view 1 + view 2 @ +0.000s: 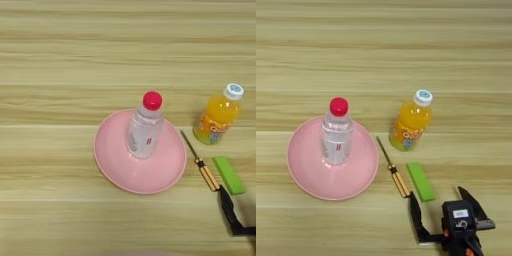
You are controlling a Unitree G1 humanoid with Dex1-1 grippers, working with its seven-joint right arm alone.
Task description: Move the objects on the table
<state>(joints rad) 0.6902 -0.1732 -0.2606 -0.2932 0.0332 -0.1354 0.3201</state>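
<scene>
On your table (456, 60), a clear bottle (337, 137) stood on the pink plate (301, 172); right of it lay the screwdriver (393, 172), then the green block (421, 181) below an orange bottle (411, 122). Your gripper (443, 210) hovered spread apart, one finger (416, 215) at the screwdriver's handle.

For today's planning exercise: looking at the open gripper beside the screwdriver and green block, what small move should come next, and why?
Probably ease the right gripper forward over the flat bright-green rectangular block. Its two black fingers stand spread, nothing between them, and the block lies just ahead, beside the slim amber-and-black-handled screwdriver.

Wood-grain table (60, 60), seemingly glossy plate (107, 155)
</scene>
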